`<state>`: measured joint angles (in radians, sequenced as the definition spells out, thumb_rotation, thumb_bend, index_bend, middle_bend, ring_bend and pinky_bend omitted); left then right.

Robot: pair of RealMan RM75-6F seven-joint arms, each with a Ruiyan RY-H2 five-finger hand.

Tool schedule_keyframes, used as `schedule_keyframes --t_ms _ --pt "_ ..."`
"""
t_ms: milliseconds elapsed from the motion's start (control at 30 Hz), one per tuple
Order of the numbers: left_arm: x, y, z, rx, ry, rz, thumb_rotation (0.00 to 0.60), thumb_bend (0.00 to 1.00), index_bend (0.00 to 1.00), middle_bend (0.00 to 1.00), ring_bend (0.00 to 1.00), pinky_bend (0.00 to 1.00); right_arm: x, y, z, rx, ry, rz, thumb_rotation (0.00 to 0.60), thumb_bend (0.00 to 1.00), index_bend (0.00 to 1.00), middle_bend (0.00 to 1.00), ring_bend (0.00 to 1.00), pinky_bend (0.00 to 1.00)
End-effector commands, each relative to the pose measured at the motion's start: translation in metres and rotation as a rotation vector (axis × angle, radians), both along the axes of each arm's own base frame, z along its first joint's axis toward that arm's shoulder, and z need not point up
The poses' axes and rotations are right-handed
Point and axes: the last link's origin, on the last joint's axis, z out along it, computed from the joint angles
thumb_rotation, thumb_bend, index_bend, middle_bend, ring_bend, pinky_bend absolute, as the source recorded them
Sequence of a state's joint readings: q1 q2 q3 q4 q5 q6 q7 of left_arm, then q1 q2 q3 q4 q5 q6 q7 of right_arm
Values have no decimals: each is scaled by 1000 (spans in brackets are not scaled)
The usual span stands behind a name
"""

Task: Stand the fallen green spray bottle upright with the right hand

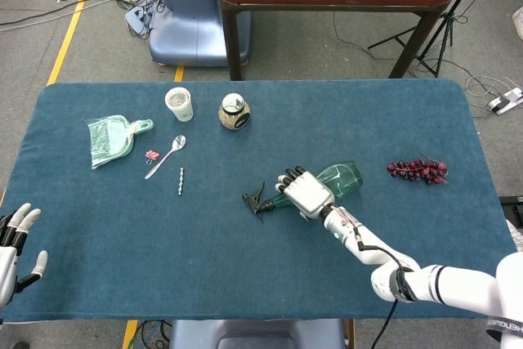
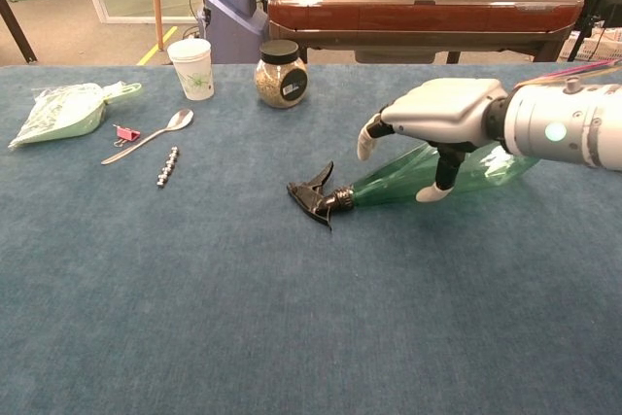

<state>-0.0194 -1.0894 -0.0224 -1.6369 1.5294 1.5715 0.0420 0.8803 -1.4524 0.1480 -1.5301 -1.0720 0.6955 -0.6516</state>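
Note:
The green spray bottle (image 1: 343,176) (image 2: 387,183) lies on its side on the blue table (image 1: 122,226), black trigger head (image 1: 255,199) (image 2: 316,195) pointing left. My right hand (image 1: 304,192) (image 2: 437,114) arches over the bottle's narrow part just behind the neck. Its fingers reach over the far side and the thumb (image 2: 434,190) hangs down on the near side. The fingers are spread and not visibly closed on the bottle. My left hand (image 1: 16,244) is held open above the table's near left corner, seen only in the head view.
At the back left stand a paper cup (image 1: 179,104) (image 2: 190,67) and a lidded jar (image 1: 234,111) (image 2: 280,73). A green dustpan (image 1: 110,138), pink clip (image 1: 152,155), spoon (image 1: 167,155) and beaded rod (image 1: 181,180) lie left. Dark grapes (image 1: 418,170) lie right of the bottle.

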Motion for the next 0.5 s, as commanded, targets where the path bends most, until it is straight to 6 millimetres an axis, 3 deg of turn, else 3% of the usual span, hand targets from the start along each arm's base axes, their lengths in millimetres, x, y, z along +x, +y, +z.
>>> schedule_keyframes --t_ms 33,233,500 --pt "0 0 0 -2 -1 0 600 453 96 39 60 50 1 -1 -10 11 25 2 600 195 265 211 102 189" --pt "-2 0 -1 -3 0 3 600 453 96 39 60 50 1 -3 -21 13 57 6 600 201 292 242 102 189" --pt "-5 0 -1 -3 -2 9 600 452 96 39 60 50 4 -7 -28 1 66 13 600 286 372 294 111 189"
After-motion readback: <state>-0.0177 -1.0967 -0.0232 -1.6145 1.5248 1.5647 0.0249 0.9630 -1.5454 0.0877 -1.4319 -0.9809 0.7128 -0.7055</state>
